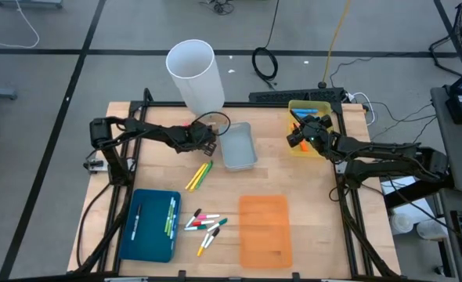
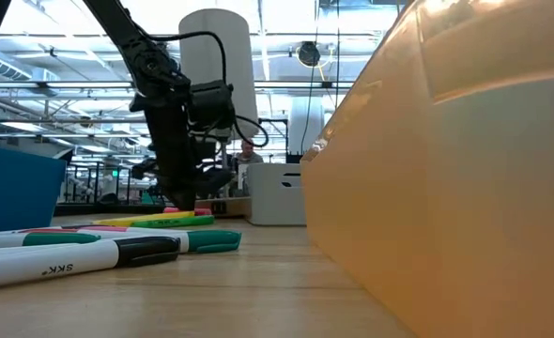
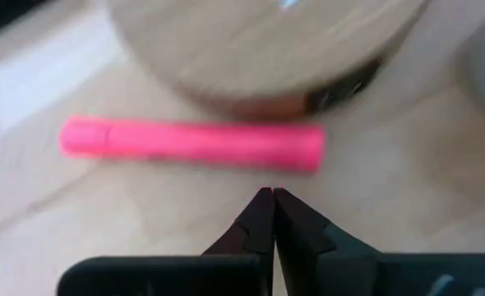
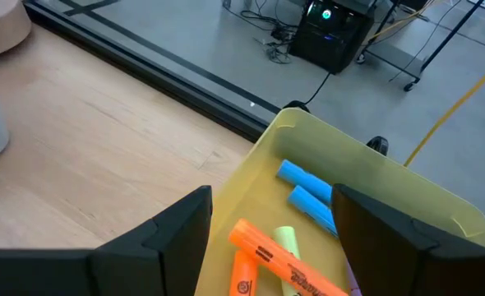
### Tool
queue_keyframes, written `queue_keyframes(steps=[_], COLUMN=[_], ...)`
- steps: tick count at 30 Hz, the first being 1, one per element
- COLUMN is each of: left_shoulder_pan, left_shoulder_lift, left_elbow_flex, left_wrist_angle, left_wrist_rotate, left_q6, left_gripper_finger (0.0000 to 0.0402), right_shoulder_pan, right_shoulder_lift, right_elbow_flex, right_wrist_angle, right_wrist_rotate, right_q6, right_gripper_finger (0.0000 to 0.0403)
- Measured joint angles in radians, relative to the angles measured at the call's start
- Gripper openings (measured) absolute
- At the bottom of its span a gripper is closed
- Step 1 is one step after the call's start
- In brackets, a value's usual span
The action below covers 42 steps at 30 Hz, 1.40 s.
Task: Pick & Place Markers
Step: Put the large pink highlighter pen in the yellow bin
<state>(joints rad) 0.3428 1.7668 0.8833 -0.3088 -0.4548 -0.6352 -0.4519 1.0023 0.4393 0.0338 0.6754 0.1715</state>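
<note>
Wooden table (image 1: 309,196) fills the middle of a grey workshop floor, and on it stand a tall white cylinder (image 1: 193,74), a blue tray (image 1: 149,225), an orange tray (image 1: 265,229), a grey bin (image 1: 240,146) and a yellow bin (image 1: 295,146). Both dark arms reach in from the sides. The right gripper (image 4: 271,226) hovers over the yellow bin with its fingers spread wide and empty – below it lie orange and blue markers. The left gripper (image 3: 272,215) is low at the foot of the cylinder, clenched on nothing: its tips meet just beside the pink marker (image 3: 191,144), which lies flat on the wood, untouched. I judge this grasp missed; to do it well the fingers should part again, straddle the barrel across its middle, then close. The marker is a short neon pink tube with a slightly wider cap end, smooth, so it may roll.
</note>
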Motion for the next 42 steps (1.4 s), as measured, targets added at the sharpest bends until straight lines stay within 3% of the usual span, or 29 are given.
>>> queue_keyframes(steps=[14,20,25,32,36,39,42], left_shoulder_pan=[-0.124,-0.208,-0.227,-0.192,-0.078,0.023,0.122], left_shoulder_lift=[-0.045,-0.173,-0.294,-0.483,-0.581,-0.589,-0.588], left_elbow_flex=[0.0,-0.001,-0.052,-0.353,-0.514,-0.584,-0.604], left_wrist_angle=[-0.178,-0.429,-0.457,-0.167,0.149,0.388,0.475], left_wrist_rotate=[0.039,-0.177,-0.255,-0.26,-0.147,-0.049,-0.053], left_q6=[-0.118,-0.302,-0.351,-0.396,-0.362,-0.283,-0.256], left_gripper_finger=[0.0004,0.0003,0.0003,0.0002,0.0002,0.0001,0.0001], right_shoulder_pan=[0.0,0.0,0.0,0.0,0.0,0.0,0.0], right_shoulder_lift=[0.0,0.0,0.0,0.0,0.0,0.0,0.0], right_elbow_flex=[0.0,0.0,0.0,0.0,0.0,0.0,0.0], right_wrist_angle=[0.0,0.0,-0.001,-0.001,0.0,0.0,0.001], right_wrist_rotate=[0.0,0.0,0.0,-0.001,-0.001,-0.001,-0.001], right_q6=[0.0,0.0,-0.003,-0.003,-0.003,-0.003,-0.002], right_gripper_finger=[0.0238,0.0238,0.0238,0.0238,0.0238,0.0238,0.0238])
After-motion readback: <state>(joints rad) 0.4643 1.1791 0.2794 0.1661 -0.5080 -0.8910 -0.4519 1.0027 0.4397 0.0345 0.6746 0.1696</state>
